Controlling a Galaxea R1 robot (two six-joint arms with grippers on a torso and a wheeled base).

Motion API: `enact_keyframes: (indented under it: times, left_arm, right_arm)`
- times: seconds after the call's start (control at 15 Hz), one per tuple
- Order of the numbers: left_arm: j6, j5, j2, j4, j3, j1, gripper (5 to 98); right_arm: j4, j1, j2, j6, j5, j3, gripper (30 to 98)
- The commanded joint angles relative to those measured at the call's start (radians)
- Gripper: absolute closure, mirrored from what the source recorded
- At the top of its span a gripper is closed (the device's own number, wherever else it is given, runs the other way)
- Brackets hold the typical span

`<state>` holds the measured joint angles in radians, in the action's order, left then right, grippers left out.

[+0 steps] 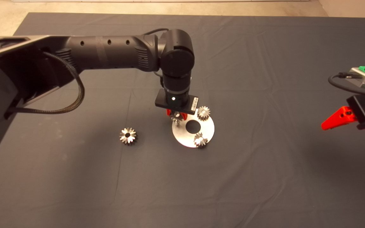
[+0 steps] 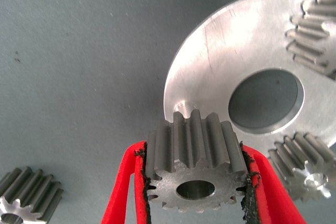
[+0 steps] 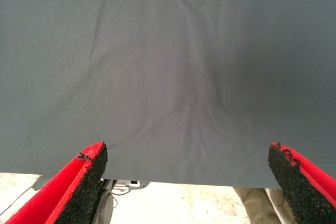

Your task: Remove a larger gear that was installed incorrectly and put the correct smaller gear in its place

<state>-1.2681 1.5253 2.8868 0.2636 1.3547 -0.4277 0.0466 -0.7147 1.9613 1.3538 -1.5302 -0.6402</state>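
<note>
The larger gear (image 1: 128, 136) lay alone on the dark mat (image 1: 265, 174), well apart from the round metal plate (image 1: 187, 139). Two short-toothed gears (image 1: 200, 140) sat on that plate. Over the plate's left edge, the left gripper (image 1: 176, 116) had its jaws clamped on the smaller gear (image 2: 195, 163) — bore visible, teeth upright. Farther right, the right gripper (image 1: 336, 118) waited at the surface's edge, jaws wide.

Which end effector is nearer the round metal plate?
Left. The left end effector hangs over the round metal plate edge, holding a smaller gear; the right end effector waits at the mat's right edge.
</note>
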Motion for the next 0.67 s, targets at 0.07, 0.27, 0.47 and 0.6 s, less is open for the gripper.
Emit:
enact_keyframes:
  times: [0.07, 0.27, 0.47, 0.6]
  left_arm:
    - [-0.002, 0.133, 0.003, -0.037, -0.045, -0.030, 75.8]
    - [0.010, 0.133, 0.006, -0.034, 0.009, 0.007, 76.1]
    - [0.012, 0.133, 0.009, -0.035, 0.038, 0.023, 76.2]
    - [0.041, 0.133, 0.017, -0.035, 0.062, 0.023, 76.2]
  right_arm:
    - [0.032, -0.020, -0.003, -0.002, -0.002, 0.004, 47.2]
    - [0.032, -0.020, -0.005, -0.002, -0.002, 0.005, 47.2]
    - [0.033, -0.020, -0.011, -0.002, -0.002, 0.007, 47.2]
    - [0.033, -0.021, -0.017, -0.002, -0.002, 0.013, 47.2]
